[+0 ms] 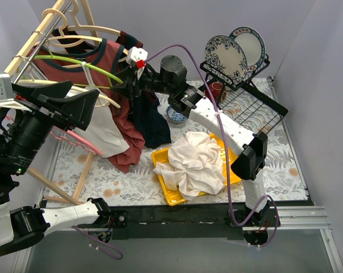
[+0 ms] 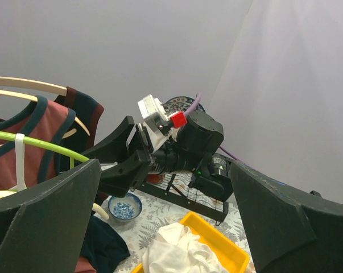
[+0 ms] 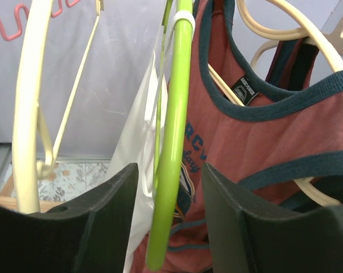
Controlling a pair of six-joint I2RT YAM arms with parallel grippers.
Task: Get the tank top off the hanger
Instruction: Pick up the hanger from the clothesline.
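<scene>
Right wrist view: the tank top point(image 3: 262, 142) hangs lengthwise downward on the rack point(image 1: 29, 42), just right of the green hanger point(image 3: 174, 114) that stands between the released jaws of the right gripper point(image 3: 170, 187). The left gripper point(image 2: 162, 170), jaws likewise released, is farther off. Free room lies below, toward the worktop point(image 1: 131, 182).

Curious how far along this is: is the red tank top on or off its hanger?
On: the tank top hangs from the cream hanger, straps looped over it.

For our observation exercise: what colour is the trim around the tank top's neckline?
Dark navy-teal trim on the brick-red tank top; clearest in the right wrist view.
</scene>
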